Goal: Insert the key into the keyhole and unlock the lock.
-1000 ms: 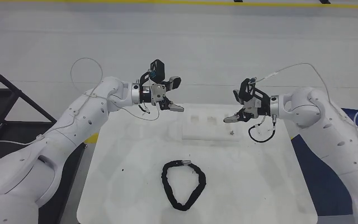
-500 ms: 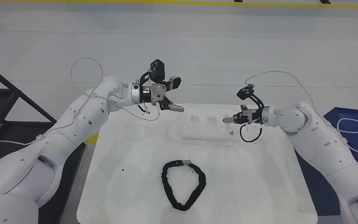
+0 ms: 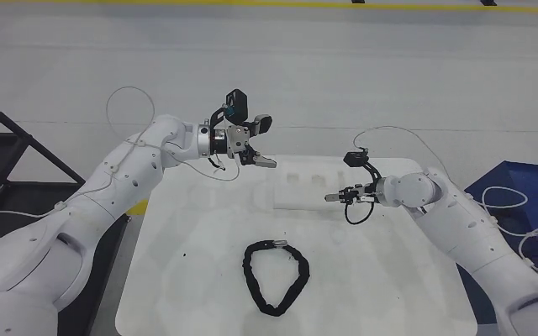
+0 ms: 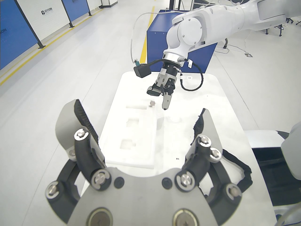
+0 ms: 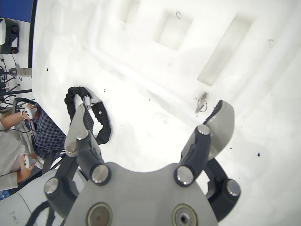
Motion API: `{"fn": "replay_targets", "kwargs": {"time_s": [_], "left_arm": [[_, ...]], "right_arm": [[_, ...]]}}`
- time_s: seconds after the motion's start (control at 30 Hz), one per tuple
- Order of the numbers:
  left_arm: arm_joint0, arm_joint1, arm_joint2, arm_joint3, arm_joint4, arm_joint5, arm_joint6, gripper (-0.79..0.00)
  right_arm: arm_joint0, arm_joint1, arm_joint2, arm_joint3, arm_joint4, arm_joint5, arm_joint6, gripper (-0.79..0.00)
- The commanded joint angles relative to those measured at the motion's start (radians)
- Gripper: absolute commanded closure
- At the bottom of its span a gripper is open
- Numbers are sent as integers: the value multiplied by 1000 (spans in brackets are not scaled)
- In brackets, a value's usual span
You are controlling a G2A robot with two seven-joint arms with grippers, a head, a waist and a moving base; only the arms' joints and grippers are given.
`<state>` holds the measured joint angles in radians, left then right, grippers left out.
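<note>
The right gripper point(image 5: 150, 110) holds its fingers spread; the key point(image 5: 201, 103) lies just beside one, apparently at the edge of the foam block point(image 5: 145, 55).

The white table point(image 3: 193, 252) carries a long white foam block point(image 3: 294, 200) towards its far edge, with three rectangular pockets cut into its top. At the rim of the middle pocket lies what looks like a thin wire ring point(image 5: 178, 15), though it's too small to be sure. A few dark specks point(image 5: 258, 154) dot the tabletop. Beyond the table's end stands a blue cabinet point(image 4: 154, 48), and blue-and-white barrier panels point(image 4: 23, 17) line the hall.
</note>
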<state>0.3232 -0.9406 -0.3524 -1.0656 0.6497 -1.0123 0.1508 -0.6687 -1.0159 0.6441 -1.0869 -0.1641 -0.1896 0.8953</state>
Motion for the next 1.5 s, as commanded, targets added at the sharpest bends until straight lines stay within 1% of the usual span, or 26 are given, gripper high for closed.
{"fn": "replay_targets", "kwargs": {"time_s": [0.0, 0.3, 0.9, 0.93, 1.03, 1.2, 1.3, 1.33, 1.37, 1.4, 1.43, 1.47], "left_arm": [[0, 0, 0, 0, 0, 0, 0, -785], [0, 0, 0, 0, 0, 0, 0, -785], [0, 0, 0, 0, 0, 0, 0, -785], [0, 0, 0, 0, 0, 0, 0, -785], [0, 0, 0, 0, 0, 0, 0, -785], [0, 0, 0, 0, 0, 0, 0, -785], [0, 0, 0, 0, 0, 0, 0, -785], [0, 0, 0, 0, 0, 0, 0, -785], [0, 0, 0, 0, 0, 0, 0, -785], [0, 0, 0, 0, 0, 0, 0, -785], [0, 0, 0, 0, 0, 0, 0, -785], [0, 0, 0, 0, 0, 0, 0, -785]], "right_arm": [[-3, -5, -3, 7, -10, 24, -6, -785], [-5, -29, -11, 57, -36, 46, -41, -785], [-14, -29, -6, 52, -35, 46, -49, -785], [-13, -27, -6, 42, -60, 42, -45, -785], [-19, -21, 1, 11, -113, 82, -40, -785], [-43, -15, 8, -74, -198, 228, -33, -785], [-54, -16, 7, -110, -229, 281, -21, -785], [-55, -17, 7, -117, -236, 294, -17, -693], [-56, -19, 7, -122, -241, 304, -14, -554], [-57, -20, 9, -125, -244, 316, -12, -446], [-57, -22, 9, -127, -247, 325, -9, -376], [-56, -23, 10, -128, -252, 336, -6, -348]]}}
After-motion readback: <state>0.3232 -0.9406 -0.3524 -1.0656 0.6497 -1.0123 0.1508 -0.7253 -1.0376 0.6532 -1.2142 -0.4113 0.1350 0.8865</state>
